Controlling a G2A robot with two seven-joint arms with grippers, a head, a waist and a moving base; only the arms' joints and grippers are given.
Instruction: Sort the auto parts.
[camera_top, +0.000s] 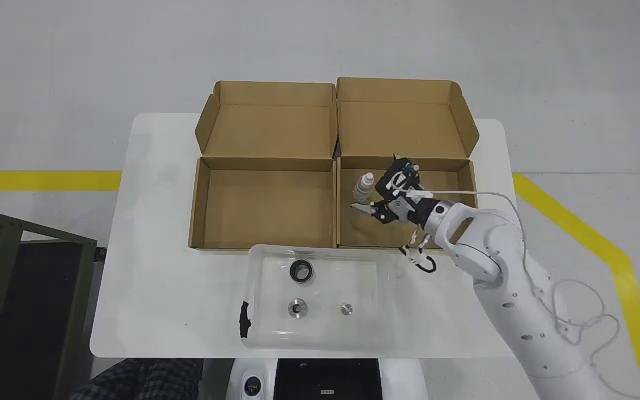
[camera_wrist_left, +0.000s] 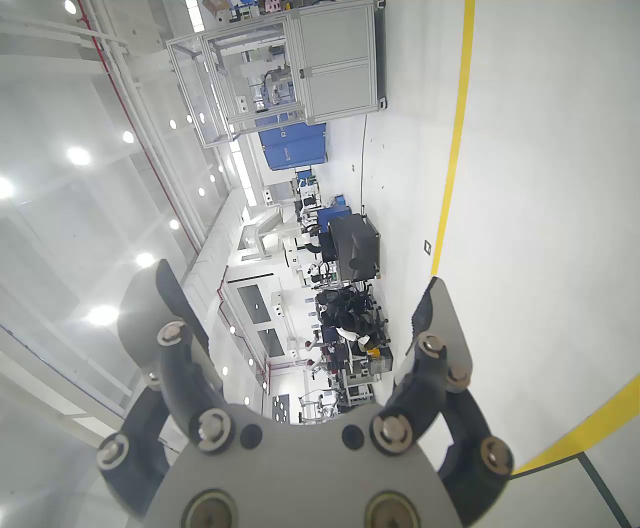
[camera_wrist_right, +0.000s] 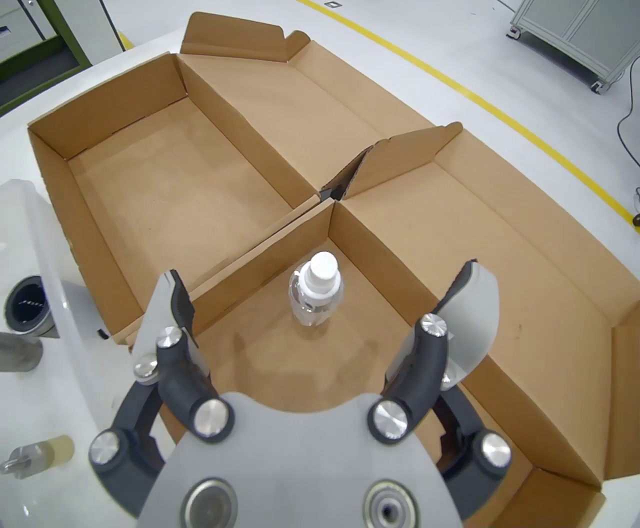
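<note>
Right gripper (camera_wrist_right: 321, 274), jaws spread and empty, well above and back from upright bottle (camera_wrist_right: 315, 300) inside cardboard box (camera_wrist_right: 380, 300); clear of its cap. Left gripper (camera_wrist_left: 300, 277) likewise spread, empty.

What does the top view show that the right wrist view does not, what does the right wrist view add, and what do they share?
The top view adds the white arm and a black mark on the near corner of the clear tray. The right wrist view adds a grey wheeled cabinet beyond the boxes. Both show the left box and the right box, open cardboard, side by side; the bottle upright in the right box near the shared wall; the open right gripper aimed at it, not touching; and a black ring in the tray.
</note>
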